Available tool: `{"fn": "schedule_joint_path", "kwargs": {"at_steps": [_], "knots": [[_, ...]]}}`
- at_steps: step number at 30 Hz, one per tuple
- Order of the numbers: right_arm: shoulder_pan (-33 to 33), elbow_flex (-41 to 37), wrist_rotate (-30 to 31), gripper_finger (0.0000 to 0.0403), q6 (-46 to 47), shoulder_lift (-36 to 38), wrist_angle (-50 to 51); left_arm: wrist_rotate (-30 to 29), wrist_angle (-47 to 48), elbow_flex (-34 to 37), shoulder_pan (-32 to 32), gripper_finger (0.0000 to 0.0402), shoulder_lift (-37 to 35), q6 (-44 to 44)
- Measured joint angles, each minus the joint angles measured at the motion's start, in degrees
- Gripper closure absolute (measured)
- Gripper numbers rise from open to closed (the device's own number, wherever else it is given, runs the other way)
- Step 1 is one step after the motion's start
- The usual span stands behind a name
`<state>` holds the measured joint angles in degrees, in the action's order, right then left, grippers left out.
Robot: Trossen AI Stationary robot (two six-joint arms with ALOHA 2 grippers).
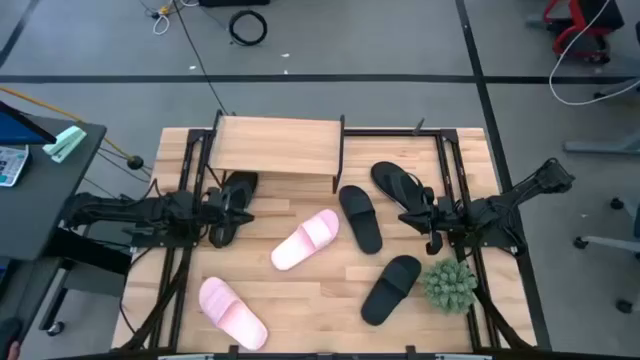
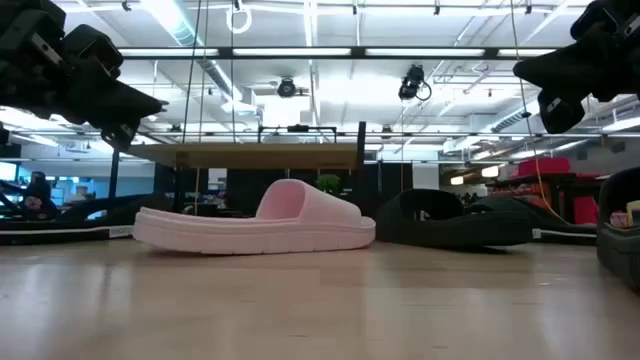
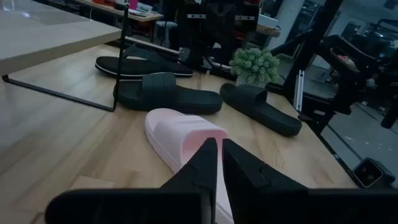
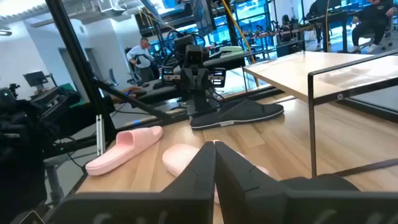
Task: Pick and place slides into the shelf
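In the high view both arms lie low over the bench [image 1: 330, 290], reaching inward from the frame's two sides. The left gripper [image 1: 243, 205] sits at centre left, by a thin black flip-flop [image 1: 232, 205] below the shelf's left end. Its fingers [image 3: 202, 165] are drawn narrow, nearly touching, and hold nothing. The right gripper [image 1: 408, 218] sits at centre right, just below the second flip-flop [image 1: 400, 184]. Its fingers [image 4: 227, 163] are likewise pressed together and empty.

The shelf [image 1: 275, 147] stands at upper centre of the high view, a pale wooden board on a thin black frame, with nothing on top of it. One pale pink slide [image 1: 306, 240] lies at the centre, angled toward the upper right; the other pink slide [image 1: 232, 313] lies at lower left. One black broad-strap slide [image 1: 361, 218] lies right of the centre pink one, and a second black slide [image 1: 390, 289] lies at lower right, beside a small green plant [image 1: 449, 284]. All have foam straps.

No readable writing or brand mark shows on any of them.
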<state>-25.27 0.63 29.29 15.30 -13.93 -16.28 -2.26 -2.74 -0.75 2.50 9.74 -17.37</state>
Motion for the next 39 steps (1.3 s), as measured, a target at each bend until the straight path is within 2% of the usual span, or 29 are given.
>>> {"fn": "schedule_joint_path", "kwargs": {"at_steps": [10, 21, 31, 39], "knots": [[0.0, 0.0, 0.0, 0.0389, 0.0, 0.0, 0.0, 0.0, 0.0, 0.0, 0.0, 0.0361, 0.0, 0.0], [0.0, 0.0, 0.0, 0.0389, 0.0, 0.0, 0.0, 0.0, 0.0, 0.0, 0.0, 0.0374, 0.0, 0.0], [0.0, 0.0, 0.0, 0.0389, 0.0, 0.0, 0.0, 0.0, 0.0, 0.0, 0.0, 0.0361, 0.0, 0.0], [0.0, 0.0, 0.0, 0.0389, 0.0, 0.0, 0.0, 0.0, 0.0, 0.0, 0.0, 0.0369, 0.0, 0.0]]}}
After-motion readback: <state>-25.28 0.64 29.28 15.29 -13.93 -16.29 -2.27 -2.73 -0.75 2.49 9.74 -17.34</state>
